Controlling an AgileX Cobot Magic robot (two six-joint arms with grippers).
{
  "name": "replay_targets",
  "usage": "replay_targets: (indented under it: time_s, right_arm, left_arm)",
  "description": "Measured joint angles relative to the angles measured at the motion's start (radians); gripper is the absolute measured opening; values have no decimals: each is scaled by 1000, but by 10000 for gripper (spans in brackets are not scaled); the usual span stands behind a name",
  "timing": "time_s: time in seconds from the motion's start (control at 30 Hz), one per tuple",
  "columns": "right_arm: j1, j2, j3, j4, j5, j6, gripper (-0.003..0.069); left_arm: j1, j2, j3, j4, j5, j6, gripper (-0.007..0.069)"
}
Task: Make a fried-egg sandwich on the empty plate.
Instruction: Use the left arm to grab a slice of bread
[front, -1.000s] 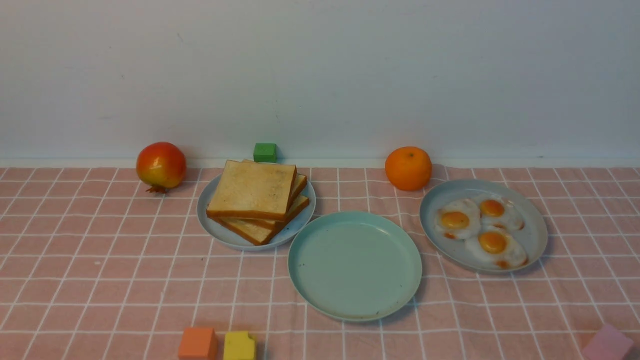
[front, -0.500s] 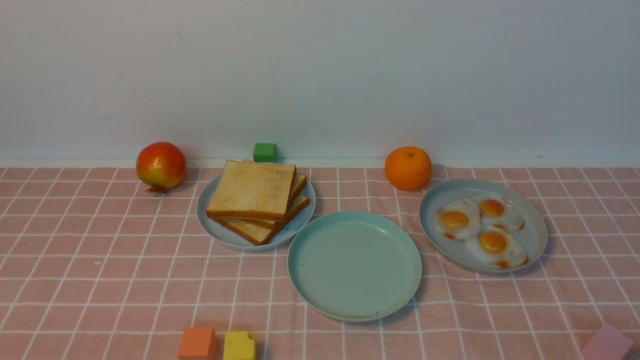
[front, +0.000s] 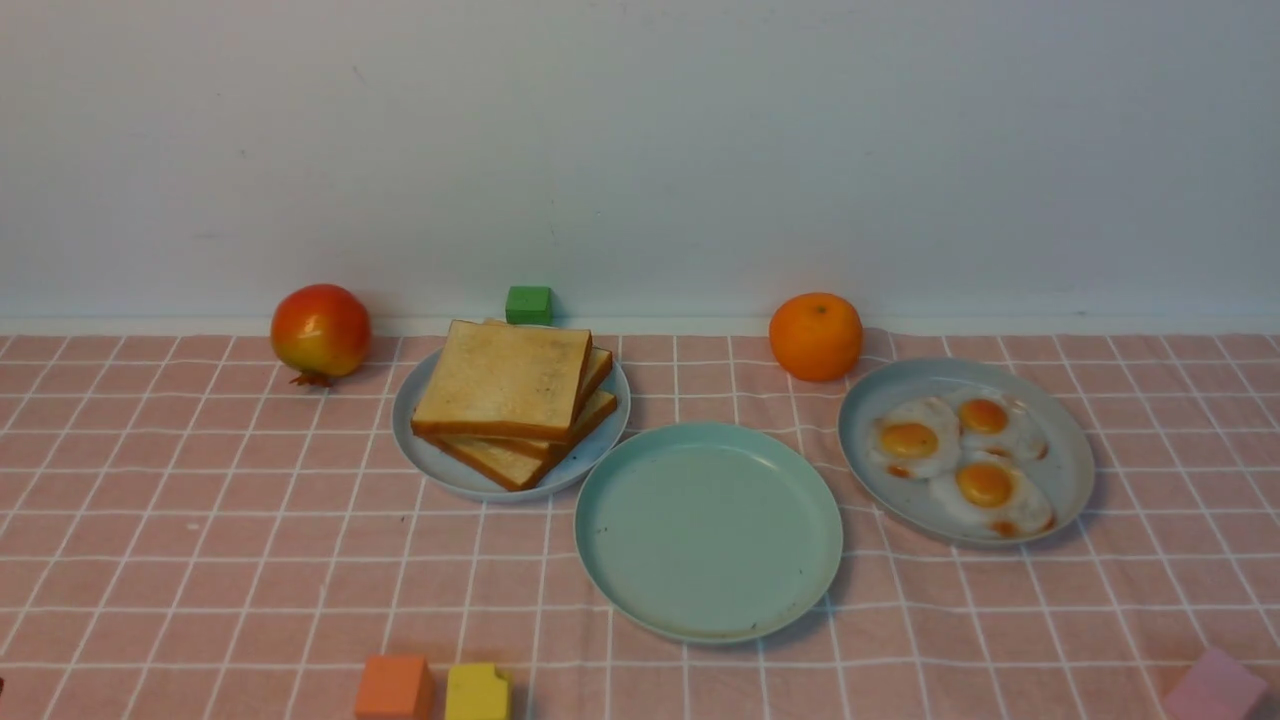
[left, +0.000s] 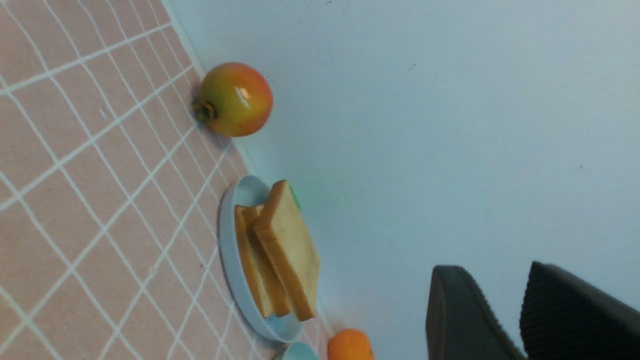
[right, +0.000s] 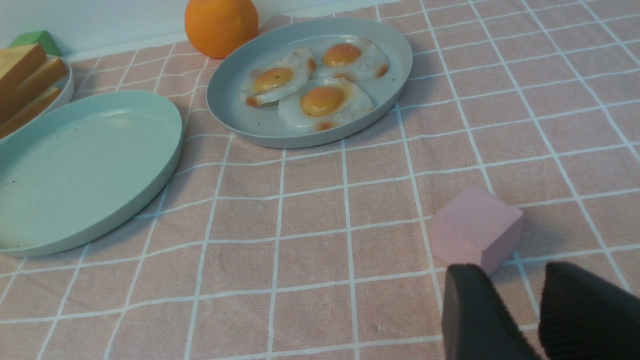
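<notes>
Since the earlier frame, we see a tiny dark sliver come in at the lower left edge of the front view; the food and plates have kept their places. Our left gripper (left: 495, 267) and right gripper (right: 512, 267) each have dark, blurred fingers parted by a narrow gap, holding nothing. Near the right one we see a matte pink block (front: 1216, 686), lower right of the front view. The smooth, round mint-green plate (front: 708, 540), its rim raised, lies flat at centre. The sandwich's parts are apart: square, brown-crusted toast slices (front: 503, 378) fanned in a stack at upper left of centre, the top one's broad edge running left to right; and three glossy fried eggs (front: 985, 485) at right, the front one stretching toward the lower right. Our left wrist's view is steeply tilted, our right's only slightly.
</notes>
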Motion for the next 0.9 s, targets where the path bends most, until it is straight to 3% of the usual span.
replay_targets:
  time_s: [0.1,0.27,0.33,0.43,0.57,0.67,0.9]
  right_arm:
    - [0,0,0,0,0,0,240]
    - [0,0,0,0,0,0,240]
    - [0,0,0,0,0,0,240]
    - [0,0,0,0,0,0,240]
    - [0,0,0,0,0,0,240]
    - [0,0,0,0,0,0,240]
    - [0,0,0,0,0,0,240]
  left_arm:
    - [-6,0,-32,3,22,-5,222]
    - [-55,51,-199,160,115,92,141]
    - [-112,203,-363,277,234,199,94]
    - [-174,408,-527,325,456,324,70]
    - [-252,722,-738,328,780,548,64]
    - [-292,914,-855,300,902,642,62]
    - [-419,1176,-991,197,877,811,55]
